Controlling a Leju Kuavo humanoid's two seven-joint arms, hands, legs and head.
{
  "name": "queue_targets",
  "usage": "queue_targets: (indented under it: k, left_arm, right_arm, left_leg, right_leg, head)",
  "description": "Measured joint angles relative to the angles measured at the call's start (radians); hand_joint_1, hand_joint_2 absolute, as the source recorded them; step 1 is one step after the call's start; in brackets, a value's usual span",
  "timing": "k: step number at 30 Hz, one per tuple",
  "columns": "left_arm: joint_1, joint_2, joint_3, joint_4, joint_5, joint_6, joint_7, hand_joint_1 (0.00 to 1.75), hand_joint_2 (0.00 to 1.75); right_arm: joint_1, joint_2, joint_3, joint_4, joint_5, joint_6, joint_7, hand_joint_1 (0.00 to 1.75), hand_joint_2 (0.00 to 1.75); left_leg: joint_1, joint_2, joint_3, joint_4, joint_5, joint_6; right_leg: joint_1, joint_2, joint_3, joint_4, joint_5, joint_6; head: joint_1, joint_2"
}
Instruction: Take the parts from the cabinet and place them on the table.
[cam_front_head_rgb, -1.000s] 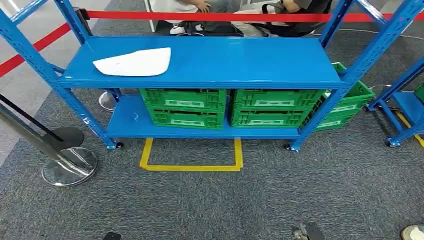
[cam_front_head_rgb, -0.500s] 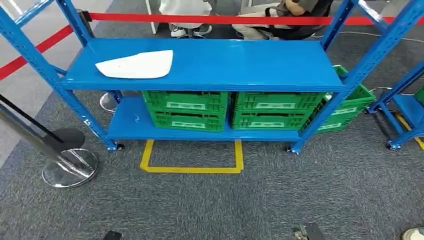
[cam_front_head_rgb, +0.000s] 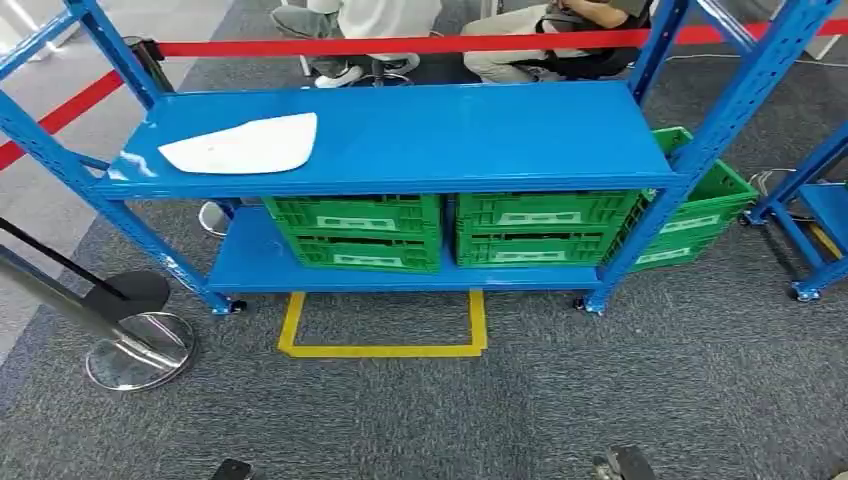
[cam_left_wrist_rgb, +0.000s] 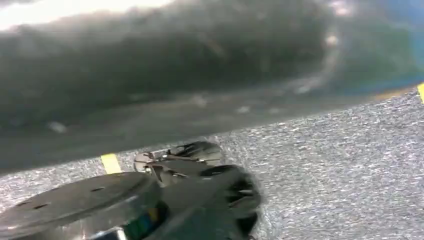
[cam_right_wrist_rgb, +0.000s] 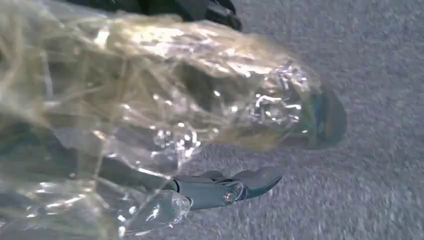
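A flat white part (cam_front_head_rgb: 240, 145) lies at the left end of the blue rack's upper shelf (cam_front_head_rgb: 480, 130), straight ahead of me in the head view. My right hand (cam_right_wrist_rgb: 200, 115), wrapped in clear plastic film, hangs over grey carpet with its fingers (cam_right_wrist_rgb: 225, 192) stretched out and nothing in them. In its wrist view my left hand (cam_left_wrist_rgb: 150, 90) is a large grey blur close to the lens above the carpet, and how its fingers lie is hidden. Both hands are far below and in front of the shelf.
Two stacks of green crates (cam_front_head_rgb: 355, 230) (cam_front_head_rgb: 540, 228) sit on the lower shelf, and a third (cam_front_head_rgb: 700, 205) stands behind the right post. A chrome stanchion base (cam_front_head_rgb: 140, 350) stands at left. Yellow floor tape (cam_front_head_rgb: 385, 350) marks a box before the rack. People sit behind a red belt (cam_front_head_rgb: 400, 45).
The whole picture has shifted a little left and down, so the camera moved. The people behind the belt have changed position. The white part stays where it was on the shelf.
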Motion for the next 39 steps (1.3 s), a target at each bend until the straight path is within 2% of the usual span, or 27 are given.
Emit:
queue_targets:
  k: [1,2,3,4,6,8,9,10,11,12,13,15,16,17,18,19,21,22,23,24,25,26,27,30,35,39]
  left_arm:
    - [0.003,0.0,0.0,0.0,0.0,0.006,0.003,0.0,0.0]
    - [0.005,0.0,0.0,0.0,0.0,0.008,0.005,0.0,0.0]
    - [0.006,0.0,0.0,0.0,0.0,0.007,0.005,0.0,0.0]
    - [0.006,0.0,0.0,0.0,0.002,0.002,0.004,0.0,0.0]
    - [0.006,0.001,0.0,0.0,0.002,-0.011,0.003,0.0,0.0]
    - [0.006,0.0,0.0,0.0,0.002,-0.013,0.001,0.0,0.0]
    - [0.005,0.0,0.0,0.0,0.002,-0.013,0.001,0.0,0.0]
    - [0.008,0.0,0.0,0.0,0.002,-0.013,-0.001,0.0,0.0]
    - [0.01,0.0,0.0,0.0,0.001,-0.013,-0.002,0.0,0.0]
    - [0.012,0.0,0.0,0.0,0.0,-0.013,-0.002,0.0,0.0]
    - [0.011,0.001,0.0,0.0,0.0,-0.011,-0.003,0.0,0.0]
    - [0.006,0.0,0.0,0.0,-0.002,-0.01,-0.003,0.0,0.0]
    - [0.006,-0.003,0.0,0.0,-0.002,-0.01,-0.003,0.0,0.0]
    - [0.006,-0.003,0.0,0.0,-0.003,-0.01,-0.003,0.0,0.0]
    - [0.008,-0.004,0.0,0.0,-0.003,-0.009,-0.003,0.0,0.0]
    - [0.009,-0.005,0.0,0.0,-0.004,-0.009,-0.003,0.0,0.0]
    - [0.008,-0.006,0.0,0.0,-0.004,-0.009,-0.003,0.0,0.0]
    - [0.008,-0.008,0.0,0.0,-0.005,-0.009,-0.003,0.0,0.0]
    - [0.005,-0.008,0.0,0.0,-0.005,-0.008,-0.003,0.0,0.0]
    - [0.004,-0.008,0.0,0.0,-0.005,-0.008,-0.003,0.0,0.0]
    - [0.005,-0.009,0.0,0.0,-0.005,-0.008,-0.003,0.0,0.0]
    - [0.006,-0.008,0.0,0.0,-0.006,-0.008,-0.003,0.0,0.0]
    - [0.005,-0.007,0.0,0.0,-0.006,-0.008,-0.003,0.0,0.0]
    - [0.0,-0.008,0.0,0.0,-0.005,0.003,-0.003,0.0,0.0]
    - [0.002,-0.008,0.0,0.0,-0.005,0.025,0.003,0.0,0.0]
    - [0.002,-0.009,0.0,0.0,-0.004,0.032,0.006,0.0,0.0]
  right_arm:
    - [0.001,0.0,0.0,0.0,0.0,0.0,0.0,0.0,0.0]
    - [0.002,0.0,0.001,0.0,0.0,0.0,0.0,0.0,0.0]
    - [0.005,0.0,0.001,0.0,0.0,0.0,0.0,0.0,0.0]
    - [0.006,0.0,0.002,0.0,0.0,0.0,0.0,0.0,0.0]
    - [0.006,0.001,0.002,0.0,0.0,0.0,0.0,0.0,0.0]
    - [0.004,0.002,0.002,0.0,0.0,0.0,0.001,0.0,0.0]
    - [0.004,0.002,0.002,0.0,0.0,0.0,0.001,0.0,0.0]
    - [0.005,0.002,0.003,0.0,0.0,0.0,0.001,0.0,0.0]
    - [0.004,0.002,0.003,0.0,0.0,0.0,0.001,0.0,0.0]
    - [0.002,0.001,0.003,0.0,0.0,0.0,0.001,0.0,0.0]
    - [-0.002,0.001,0.003,0.0,0.0,0.0,0.001,0.0,0.0]
    - [-0.004,0.001,0.003,0.0,0.001,0.001,0.001,0.0,0.0]
    - [-0.001,0.001,0.003,0.0,0.001,0.001,0.001,0.0,0.0]
    - [0.001,0.001,0.003,0.0,0.001,0.001,0.002,0.0,0.0]
    - [0.003,0.001,0.003,0.0,0.001,0.0,0.002,0.0,0.0]
    - [0.003,0.001,0.003,0.0,0.001,0.0,0.002,0.0,0.0]
    - [0.003,0.001,0.003,0.0,0.001,0.0,0.002,0.0,0.0]
    - [0.002,0.0,0.003,0.0,0.001,0.0,0.002,0.0,0.0]
    - [0.0,0.0,0.003,0.0,0.001,0.0,0.001,0.0,0.0]
    - [0.0,0.0,0.003,0.0,0.001,0.0,0.002,0.0,0.0]
    - [0.004,0.0,0.003,0.0,0.001,0.0,0.002,0.0,0.0]
    - [0.008,0.0,0.003,0.0,0.001,0.0,0.002,0.0,0.0]
    - [0.007,0.0,0.003,0.0,0.001,0.0,0.002,0.0,0.0]
    - [0.006,0.0,0.003,0.0,0.001,0.0,0.001,0.0,0.0]
    - [0.006,0.0,0.003,0.0,-0.002,0.001,-0.002,0.0,0.0]
    - [0.006,0.0,0.003,0.0,-0.003,0.0,-0.002,0.0,0.0]
  left_leg:
    - [0.0,0.0,-0.047,0.071,-0.019,0.0]
    - [0.0,0.0,-0.077,0.1,-0.01,0.002]
    - [-0.001,0.0,-0.082,0.08,0.029,0.005]
    - [-0.002,0.0,-0.067,0.025,0.084,0.01]
    - [-0.006,0.0,-0.016,-0.137,0.202,0.026]
    - [-0.012,0.001,0.013,-0.19,0.17,0.033]
    - [-0.013,0.003,0.01,-0.19,0.161,0.032]
    - [-0.012,0.0,0.01,-0.204,0.16,0.041]
    - [-0.011,0.0,0.018,-0.208,0.159,0.047]
    - [-0.006,-0.001,0.034,-0.213,0.161,0.052]
    - [-0.006,-0.001,0.043,-0.213,0.157,0.057]
    - [-0.009,0.0,0.052,-0.212,0.146,0.062]
    - [-0.012,0.0,0.055,-0.212,0.144,0.063]
    - [-0.014,0.0,0.061,-0.212,0.139,0.065]
    - [-0.015,-0.001,0.068,-0.212,0.134,0.065]
    - [-0.016,-0.002,0.078,-0.212,0.127,0.064]
    - [-0.017,-0.002,0.102,-0.212,0.112,0.059]
    - [-0.017,-0.001,0.103,-0.214,0.109,0.056]
    - [-0.017,-0.001,0.1,-0.211,0.108,0.049]
    - [-0.017,0.0,0.099,-0.213,0.103,0.042]
    - [-0.018,0.0,0.104,-0.203,0.106,0.036]
    - [-0.02,0.001,0.106,-0.205,0.1,0.043]
    - [-0.019,0.001,0.108,-0.206,0.102,0.05]
    - [-0.019,0.002,0.115,-0.221,0.097,0.052]
    - [-0.018,0.002,0.115,-0.227,0.098,0.05]
    - [-0.018,0.002,0.116,-0.229,0.099,0.037]
  right_leg:
    - [0.002,0.001,0.004,0.0,-0.005,-0.002]
    - [0.003,0.003,0.01,0.0,-0.011,-0.002]
    - [0.004,0.005,0.019,0.0,-0.017,-0.001]
    - [0.005,0.007,0.03,0.0,-0.025,-0.001]
    - [0.005,0.009,0.046,-0.001,-0.041,0.007]
    - [0.01,0.011,0.042,-0.001,-0.056,0.02]
    - [0.009,0.008,0.043,-0.015,-0.055,0.026]
    - [0.009,0.006,0.061,-0.002,-0.04,0.037]
    - [0.009,0.005,0.065,-0.007,-0.04,0.044]
    - [0.007,0.003,0.055,0.002,-0.051,0.046]
    - [0.007,0.003,0.041,0.039,-0.071,0.047]
    - [0.008,0.002,-0.045,0.185,-0.138,0.055]
    - [0.008,0.003,-0.092,0.255,-0.166,0.055]
    - [0.009,0.003,-0.122,0.286,-0.167,0.055]
    - [0.009,0.003,-0.131,0.272,-0.14,0.051]
    - [0.01,0.003,-0.117,0.216,-0.09,0.046]
    - [0.015,0.002,-0.054,0.035,0.035,0.033]
    - [0.018,-0.003,-0.05,0.025,0.019,0.025]
    - [0.025,-0.006,-0.051,0.011,-0.013,0.023]
    - [0.026,-0.004,-0.041,0.012,0.013,0.013]
    - [0.025,-0.004,-0.041,0.008,0.022,0.007]
    - [0.022,-0.004,-0.034,0.008,0.029,0.019]
    - [0.023,-0.003,-0.033,0.008,0.027,0.018]
    - [0.025,-0.003,-0.033,0.008,0.02,0.01]
    - [0.026,-0.003,-0.033,0.008,0.017,0.005]
    - [0.026,-0.003,-0.032,0.008,0.017,0.004]
  head:
    - [0.0,0.0]
    - [-0.001,0.0]
    - [0.0,0.0]
    - [-0.001,0.0]
    - [-0.001,0.0]
    - [-0.003,0.0]
    - [-0.002,0.0]
    - [-0.001,0.0]
    - [-0.003,0.0]
    - [-0.001,0.0]
    - [0.003,0.0]
    - [0.004,0.0]
    - [0.005,0.0]
    - [0.005,0.0]
    - [0.005,0.0]
    - [0.005,0.0]
    - [0.005,0.0]
    - [0.003,0.0]
    - [0.005,0.0]
    - [0.006,0.0]
    - [0.003,0.0]
    - [0.005,0.0]
    - [0.002,0.0]
    - [0.002,0.0]
    - [0.002,0.0]
    - [0.002,0.0]
